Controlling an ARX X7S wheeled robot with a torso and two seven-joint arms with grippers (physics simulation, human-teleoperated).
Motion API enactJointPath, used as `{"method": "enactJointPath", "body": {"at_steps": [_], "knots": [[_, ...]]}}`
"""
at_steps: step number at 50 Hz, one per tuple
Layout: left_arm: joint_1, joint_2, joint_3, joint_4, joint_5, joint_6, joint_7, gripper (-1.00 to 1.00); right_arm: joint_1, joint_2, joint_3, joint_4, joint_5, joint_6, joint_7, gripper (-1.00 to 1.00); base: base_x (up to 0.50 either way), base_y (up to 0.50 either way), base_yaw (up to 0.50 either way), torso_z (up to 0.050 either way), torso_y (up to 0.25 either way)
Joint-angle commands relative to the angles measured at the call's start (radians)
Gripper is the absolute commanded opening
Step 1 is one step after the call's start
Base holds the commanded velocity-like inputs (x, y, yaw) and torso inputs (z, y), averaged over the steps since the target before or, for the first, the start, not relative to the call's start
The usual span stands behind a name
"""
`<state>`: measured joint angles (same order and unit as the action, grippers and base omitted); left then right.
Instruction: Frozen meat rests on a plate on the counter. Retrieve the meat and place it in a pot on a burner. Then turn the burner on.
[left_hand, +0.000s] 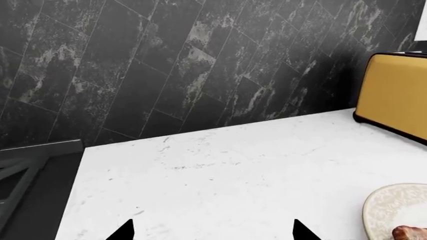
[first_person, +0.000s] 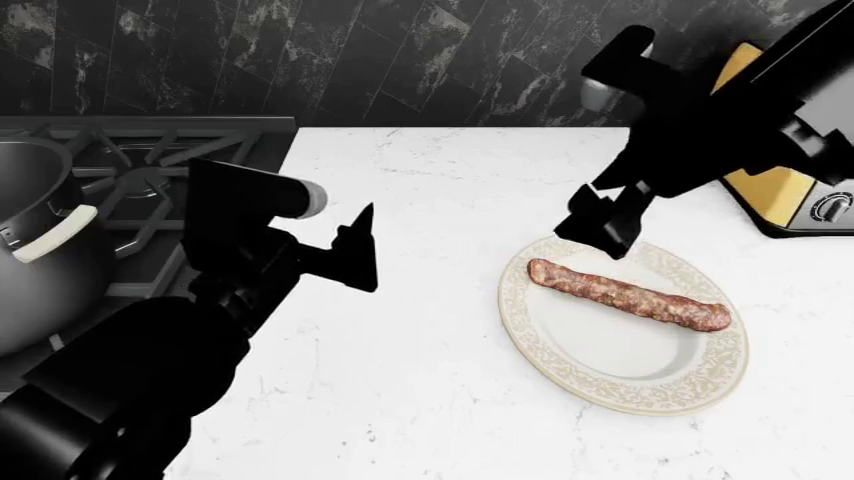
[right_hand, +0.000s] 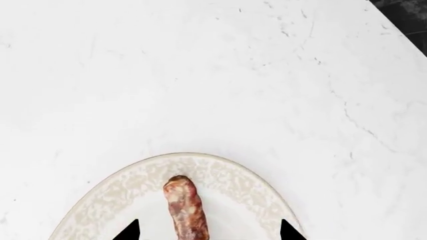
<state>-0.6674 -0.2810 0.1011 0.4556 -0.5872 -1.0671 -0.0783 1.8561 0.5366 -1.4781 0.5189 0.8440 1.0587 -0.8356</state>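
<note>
The meat (first_person: 627, 296), a long reddish-brown sausage, lies across the cream plate (first_person: 587, 375) on the white counter (first_person: 427, 180). My right gripper (first_person: 603, 230) hangs open just above the meat's left end; in the right wrist view the meat (right_hand: 185, 210) lies between the spread fingertips over the plate (right_hand: 120, 192). My left gripper (first_person: 350, 250) is open and empty above bare counter left of the plate; its wrist view shows the plate's edge (left_hand: 390, 210) and a meat tip (left_hand: 408, 233). The grey pot (first_person: 34, 255) stands on the stove at far left over a burner grate (first_person: 140, 160).
A yellow toaster (first_person: 787, 200) stands at the back right of the counter, also in the left wrist view (left_hand: 393, 92). A dark tiled wall (first_person: 334, 60) runs behind. The stove edge (left_hand: 33, 170) borders the counter.
</note>
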Motion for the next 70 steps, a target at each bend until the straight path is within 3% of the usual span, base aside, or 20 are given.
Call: {"method": "enactJointPath", "body": {"at_steps": [1, 70], "knots": [[0.001, -0.002, 0.008, -0.015, 0.001, 0.012, 0.000, 1.00, -0.030, -0.023, -0.024, 0.044, -0.016, -0.023, -0.035, 1.00, 0.00, 0.00, 0.00, 0.000, 0.000], [-0.002, -0.013, 0.024, -0.053, -0.020, 0.044, -0.013, 1.00, -0.138, -0.142, -0.104, 0.275, -0.085, -0.132, -0.176, 1.00, 0.00, 0.00, 0.00, 0.000, 0.000]]}}
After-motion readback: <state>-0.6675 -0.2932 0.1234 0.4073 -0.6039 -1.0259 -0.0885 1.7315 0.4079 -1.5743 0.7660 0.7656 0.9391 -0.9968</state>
